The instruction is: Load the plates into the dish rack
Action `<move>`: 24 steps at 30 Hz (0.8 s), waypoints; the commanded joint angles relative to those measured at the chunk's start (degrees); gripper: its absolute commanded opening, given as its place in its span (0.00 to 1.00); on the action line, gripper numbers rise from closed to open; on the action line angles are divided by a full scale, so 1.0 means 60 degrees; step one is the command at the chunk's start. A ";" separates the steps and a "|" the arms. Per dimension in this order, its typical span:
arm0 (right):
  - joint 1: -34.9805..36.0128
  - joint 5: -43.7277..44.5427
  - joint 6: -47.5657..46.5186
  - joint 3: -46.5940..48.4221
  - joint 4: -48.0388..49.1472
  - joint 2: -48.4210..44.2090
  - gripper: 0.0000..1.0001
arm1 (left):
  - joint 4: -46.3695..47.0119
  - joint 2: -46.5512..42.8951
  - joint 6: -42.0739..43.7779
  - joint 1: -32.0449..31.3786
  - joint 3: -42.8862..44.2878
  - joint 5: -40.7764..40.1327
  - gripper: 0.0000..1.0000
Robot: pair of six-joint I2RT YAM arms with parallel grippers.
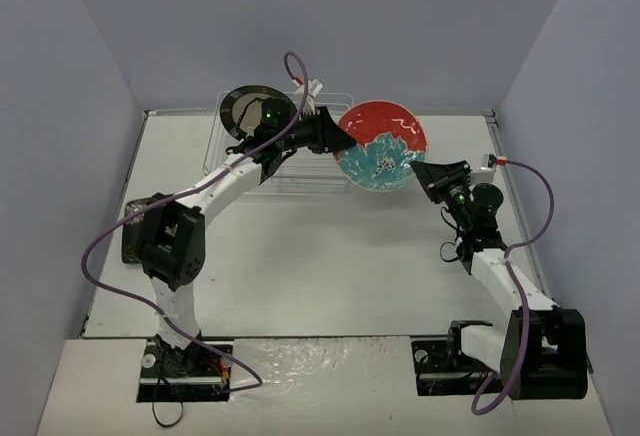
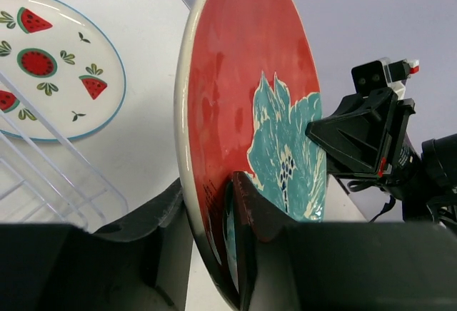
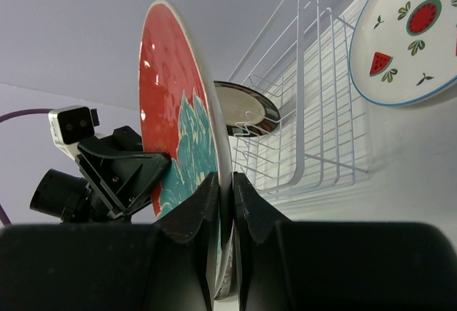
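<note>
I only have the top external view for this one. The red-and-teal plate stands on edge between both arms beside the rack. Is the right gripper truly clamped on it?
Observer: Yes. In the right wrist view the right gripper is shut on the red-and-teal plate, one finger on each face of the rim.
Operator: And the left one?
Observer: The left gripper also straddles the rim; its fingers sit against both faces.
Operator: Any plates I can't see from above?
Observer: A white watermelon-pattern plate lies flat on the table beside the dish rack.
</note>
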 commanded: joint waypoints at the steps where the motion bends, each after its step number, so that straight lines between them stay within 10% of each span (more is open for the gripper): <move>1: 0.0197 -0.0422 0.0138 0.0780 0.2305 -0.0224 0.00 | 0.0737 -0.1089 0.1151 -0.0145 0.0294 0.0017 0.00; 8: 0.0373 -0.1064 -0.1853 0.1992 0.0475 0.0364 0.21 | 0.0697 -0.1871 0.3631 0.0140 0.0182 0.0566 0.00; 16: 0.0672 -0.1376 -0.2724 0.2833 -0.0036 0.0977 0.83 | 0.0926 -0.2334 0.4561 0.0881 0.0110 0.1330 0.00; 24: 0.0743 -0.0973 -0.2539 0.3265 -0.0143 0.1868 0.91 | 0.2574 -0.1904 0.3272 0.2773 0.0867 0.2535 0.00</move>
